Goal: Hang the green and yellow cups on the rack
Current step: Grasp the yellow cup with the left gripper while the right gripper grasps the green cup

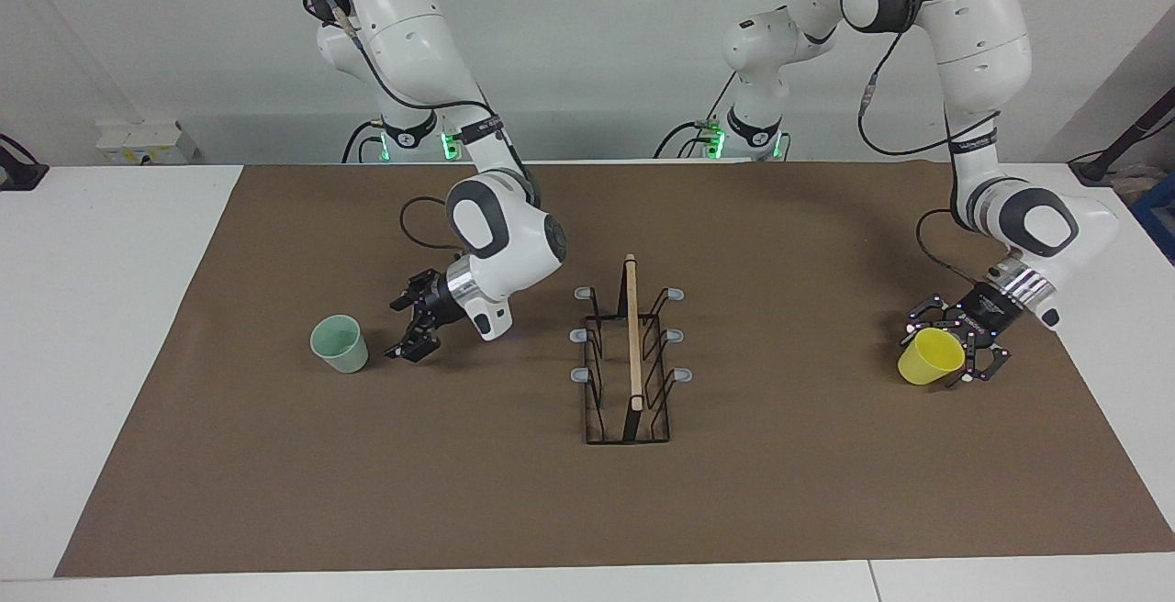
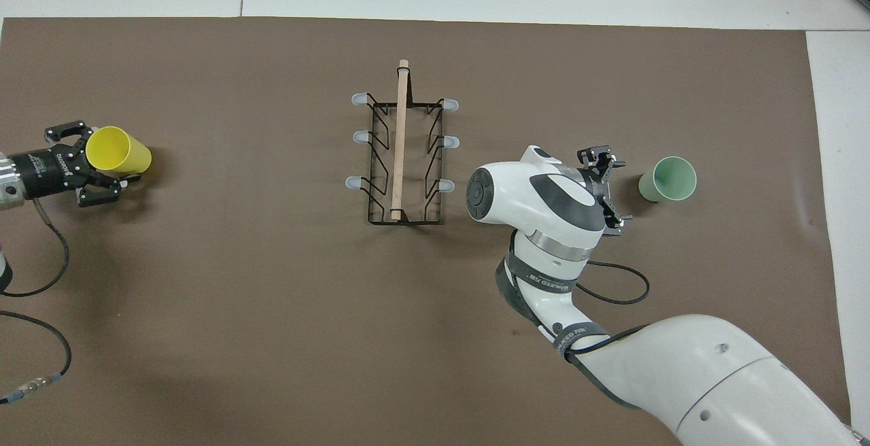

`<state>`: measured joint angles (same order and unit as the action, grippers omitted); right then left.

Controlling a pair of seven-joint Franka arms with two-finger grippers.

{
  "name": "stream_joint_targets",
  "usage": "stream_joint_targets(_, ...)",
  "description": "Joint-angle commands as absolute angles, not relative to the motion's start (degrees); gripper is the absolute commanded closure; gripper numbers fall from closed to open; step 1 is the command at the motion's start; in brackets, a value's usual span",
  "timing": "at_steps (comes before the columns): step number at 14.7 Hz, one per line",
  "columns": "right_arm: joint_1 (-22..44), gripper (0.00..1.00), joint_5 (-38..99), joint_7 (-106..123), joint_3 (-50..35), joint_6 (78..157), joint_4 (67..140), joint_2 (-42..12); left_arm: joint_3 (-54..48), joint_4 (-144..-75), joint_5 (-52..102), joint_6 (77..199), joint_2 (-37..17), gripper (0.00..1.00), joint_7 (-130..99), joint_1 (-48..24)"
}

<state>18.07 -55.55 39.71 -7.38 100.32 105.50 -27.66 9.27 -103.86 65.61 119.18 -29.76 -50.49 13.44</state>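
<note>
left gripper [image 1: 955,350] jaws gaping astride yellow cup [image 1: 930,356], readying grasp | right gripper [image 1: 411,325] jaws gaping beside green cup [image 1: 340,344], aligning | rack [image 1: 630,359] waiting

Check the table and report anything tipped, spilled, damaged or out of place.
Nothing stands out: the yellow cup is upright at the left arm's end, with the open left tool around it. The green cup stands upright beside the open right tool. The rack stands square, prongs bare. No spills or damage.

Left arm cut off by overhead view's edge; yellow cup [image 1: 931,356] base hidden by own rim.
</note>
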Motion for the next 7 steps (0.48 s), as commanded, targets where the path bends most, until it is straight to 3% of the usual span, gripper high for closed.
stream_joint_targets(1,15.39,0.0,-56.51,38.24,-7.82,104.14,110.21,-25.93,9.67,-106.61,67.41,121.64,-27.69,0.07,-49.92,11.69)
stream_joint_targets(2,15.03,0.0,-57.04,38.23,-7.82,104.41,111.0,-25.58,9.75,-106.61,67.41,122.08,-27.77,0.1,-49.75,11.69)
stream_joint_targets(3,14.94,0.0,-57.48,38.23,-7.74,104.41,111.61,-25.4,9.67,-106.52,67.41,122.43,-27.77,0.22,-49.83,11.6)
stream_joint_targets(4,14.77,0.0,-58.18,38.32,-7.73,104.41,112.23,-25.23,9.67,-106.61,67.41,122.61,-27.69,0.58,-49.22,11.51)
stream_joint_targets(6,13.71,0.0,-60.89,38.23,-7.73,104.5,113.81,-24.79,9.76,-106.44,67.41,122.78,-27.69,0.99,-48.87,10.73)
stream_joint_targets(7,13.62,0.0,-61.69,38.32,-7.73,104.94,113.99,-24.79,9.76,-106.26,67.41,123.74,-27.51,1.0,-48.78,10.55)
